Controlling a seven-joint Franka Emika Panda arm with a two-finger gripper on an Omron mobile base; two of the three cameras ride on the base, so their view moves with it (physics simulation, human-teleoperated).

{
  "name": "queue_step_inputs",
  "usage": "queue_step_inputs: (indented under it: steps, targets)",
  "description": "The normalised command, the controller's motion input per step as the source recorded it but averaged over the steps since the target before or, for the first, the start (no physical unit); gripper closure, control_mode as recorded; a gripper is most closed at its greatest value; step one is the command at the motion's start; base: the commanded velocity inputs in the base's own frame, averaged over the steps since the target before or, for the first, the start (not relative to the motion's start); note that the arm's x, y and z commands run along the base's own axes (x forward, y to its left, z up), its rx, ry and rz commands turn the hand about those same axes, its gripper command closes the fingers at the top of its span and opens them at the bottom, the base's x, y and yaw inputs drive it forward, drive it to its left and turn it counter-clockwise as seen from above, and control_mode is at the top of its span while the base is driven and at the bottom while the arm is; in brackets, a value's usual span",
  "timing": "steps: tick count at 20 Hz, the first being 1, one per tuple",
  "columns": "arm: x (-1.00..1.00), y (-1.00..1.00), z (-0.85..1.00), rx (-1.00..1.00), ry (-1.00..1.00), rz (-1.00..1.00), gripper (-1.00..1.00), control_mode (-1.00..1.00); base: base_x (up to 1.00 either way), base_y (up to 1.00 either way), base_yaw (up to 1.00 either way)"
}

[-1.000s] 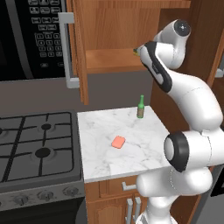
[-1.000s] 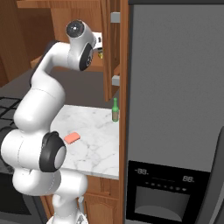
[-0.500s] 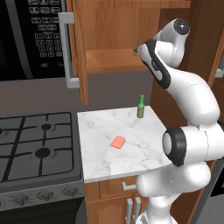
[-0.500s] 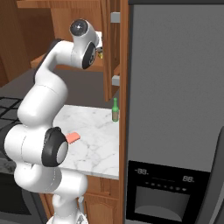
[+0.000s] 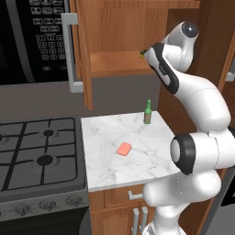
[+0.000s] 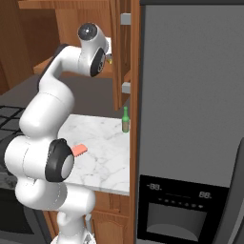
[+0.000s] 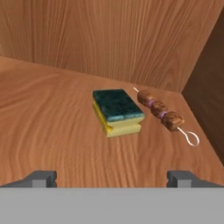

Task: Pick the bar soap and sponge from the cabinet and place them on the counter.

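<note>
With the bar soap [image 5: 124, 148] already on the counter [image 5: 105, 133], the gripper [image 7: 112, 177] faces the sponge [image 7: 117, 112] on the cabinet [image 7: 52, 131] shelf, fingers spread wide to straddle it.

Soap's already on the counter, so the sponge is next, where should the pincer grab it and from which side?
Grip the sponge across its two long yellow sides, coming straight in from the cabinet's open front. It lies flat on the shelf, green layer up; the open pincer already faces it. The side towards the kebab skewer leaves little finger room.
</note>
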Motion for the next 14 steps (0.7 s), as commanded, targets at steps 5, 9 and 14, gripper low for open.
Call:
queue_step_inputs:
  steps: [5, 9, 14]
  targets:
    - [0.04, 0.0, -0.04, 0.0, 0.01, 0.0, -1.0, -1.0, 0.0, 0.0, 0.0]
    - [0.09, 0.0, 0.0, 0.0, 0.0, 0.0, -1.0, -1.0, 0.0, 0.0, 0.0]
    - [0.09, 0.0, 0.0, 0.0, 0.0, 0.0, -1.0, -1.0, 0.0, 0.0, 0.0]
